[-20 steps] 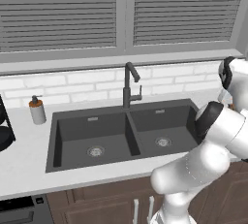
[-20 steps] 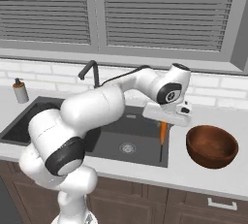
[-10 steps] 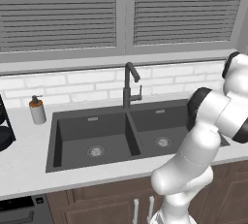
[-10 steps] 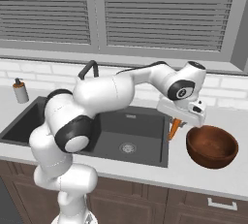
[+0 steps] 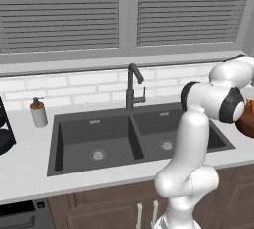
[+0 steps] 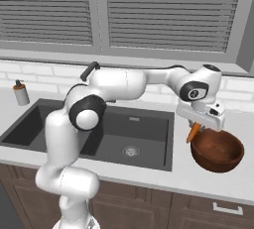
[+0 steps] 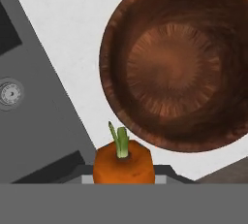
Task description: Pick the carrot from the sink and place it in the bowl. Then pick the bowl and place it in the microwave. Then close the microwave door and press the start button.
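My gripper is shut on the carrot, an orange stick hanging tip-down just over the left rim of the reddish-brown bowl. The bowl stands on the white counter to the right of the dark double sink. In the hand view the carrot's cut top with its green stub sits between my fingertips, just outside the rim of the bowl, with the sink to the left. In the left base view the bowl peeks out behind my arm at the right edge. The microwave is out of view.
A tall dark faucet rises behind the sink's divider. A soap dispenser stands on the counter to the sink's left, and a black round rack beyond it. A window sill and blinds run behind. Cabinet fronts lie below the counter edge.
My arm has swung to the right with the carrot, from above the sink's right edge to the bowl's left rim. The grip has stayed the same.
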You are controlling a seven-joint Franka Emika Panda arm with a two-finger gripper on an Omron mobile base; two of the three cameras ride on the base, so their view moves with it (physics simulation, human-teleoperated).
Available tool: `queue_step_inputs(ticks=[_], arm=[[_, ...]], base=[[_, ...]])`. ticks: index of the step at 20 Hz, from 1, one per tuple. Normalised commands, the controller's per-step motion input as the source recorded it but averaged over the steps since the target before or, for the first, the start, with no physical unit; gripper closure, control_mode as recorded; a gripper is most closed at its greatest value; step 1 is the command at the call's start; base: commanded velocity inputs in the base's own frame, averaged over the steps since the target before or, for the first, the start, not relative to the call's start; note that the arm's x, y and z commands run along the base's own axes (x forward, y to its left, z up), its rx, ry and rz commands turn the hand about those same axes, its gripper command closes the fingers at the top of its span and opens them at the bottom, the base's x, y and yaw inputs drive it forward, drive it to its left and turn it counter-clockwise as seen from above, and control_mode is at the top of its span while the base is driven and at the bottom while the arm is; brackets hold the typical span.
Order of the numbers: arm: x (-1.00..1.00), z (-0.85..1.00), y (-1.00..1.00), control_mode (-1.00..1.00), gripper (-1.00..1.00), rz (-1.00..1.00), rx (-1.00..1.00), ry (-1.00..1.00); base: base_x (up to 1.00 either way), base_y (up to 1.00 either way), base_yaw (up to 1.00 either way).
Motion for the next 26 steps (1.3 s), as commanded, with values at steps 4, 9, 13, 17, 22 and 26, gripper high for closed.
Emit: queue_step_inputs(ticks=[4,9,13,17,22,26], arm=[[0.22,-0.1,-0.55,-1.0,1.0,0.0,0.0,0.0],[0.31,-0.11,-0.43,-1.0,1.0,0.0,0.01,0.0],[0.01,-0.51,-0.02,-1.0,1.0,0.0,0.0,-0.06],[0.04,-0.61,0.0,-1.0,1.0,-0.01,0.0,-0.04],[0.12,-0.56,0.0,-1.0,1.0,-0.02,0.0,-0.01],[0.2,-0.49,0.0,-1.0,1.0,-0.01,0.0,0.0]], base=[[0.0,0.0,0.0],[0.0,0.0,0.0],[0.0,0.0,0.0],[0.0,0.0,0.0],[0.0,0.0,0.0],[0.0,0.0,0.0]])
